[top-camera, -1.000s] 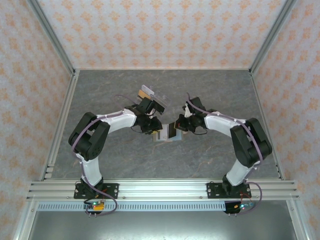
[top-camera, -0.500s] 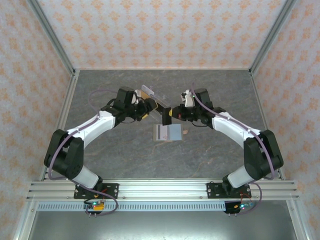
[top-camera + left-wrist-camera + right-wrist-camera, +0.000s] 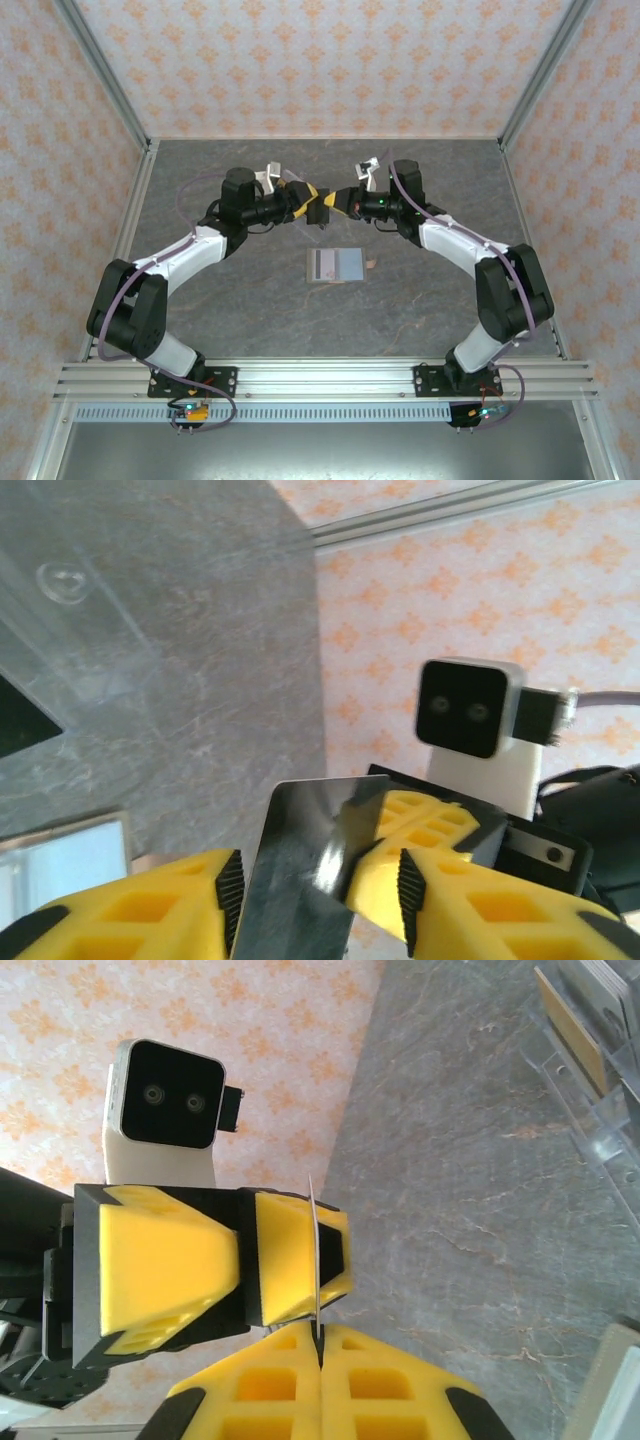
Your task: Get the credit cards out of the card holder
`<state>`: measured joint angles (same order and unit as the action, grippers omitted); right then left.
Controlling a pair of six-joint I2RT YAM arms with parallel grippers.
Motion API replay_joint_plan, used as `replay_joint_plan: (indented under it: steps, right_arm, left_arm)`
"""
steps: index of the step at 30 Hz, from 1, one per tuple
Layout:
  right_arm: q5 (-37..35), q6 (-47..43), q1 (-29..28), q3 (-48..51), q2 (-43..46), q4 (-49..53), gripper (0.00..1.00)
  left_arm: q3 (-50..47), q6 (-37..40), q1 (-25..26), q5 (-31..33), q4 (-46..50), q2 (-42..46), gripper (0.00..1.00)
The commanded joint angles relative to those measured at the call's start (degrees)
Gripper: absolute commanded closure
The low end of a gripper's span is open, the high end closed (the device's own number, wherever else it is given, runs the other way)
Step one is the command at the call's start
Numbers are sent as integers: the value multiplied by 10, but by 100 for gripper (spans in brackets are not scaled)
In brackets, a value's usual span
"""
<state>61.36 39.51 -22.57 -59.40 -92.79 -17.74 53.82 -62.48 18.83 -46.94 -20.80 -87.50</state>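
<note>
Mid-air above tabletop (image 3: 250,300), apparently for handover: credit card (image 3: 300,860) pinched in closed right gripper (image 3: 318,1332); left gripper (image 3: 315,890) straddling it, grip unclear.

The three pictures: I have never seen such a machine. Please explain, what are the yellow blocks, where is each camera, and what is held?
Two robot arms are bolted to a table. One picture looks down from above; the other two come from a camera on each wrist. The yellow blocks are the grippers' fingers. The right gripper pinches a thin card; the left gripper straddles it, whether gripping I cannot tell. Loose cards lie on the table, near a clear card holder.
</note>
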Motion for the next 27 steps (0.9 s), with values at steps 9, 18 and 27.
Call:
replay_joint_plan:
  steps: [9,18,27]
  right_arm:
    - [30,125,7,-20,-21,-141,80]
    - [9,255,8,8,-31,-244,73]
    - [-36,81,-8,-38,-11,-7,100]
  left_arm:
    - [-11,-52,-2,-21,-117,3,100]
    - [-11,-95,-1,32,-125,9,100]
    - [-4,-42,-4,72,-5,18,72]
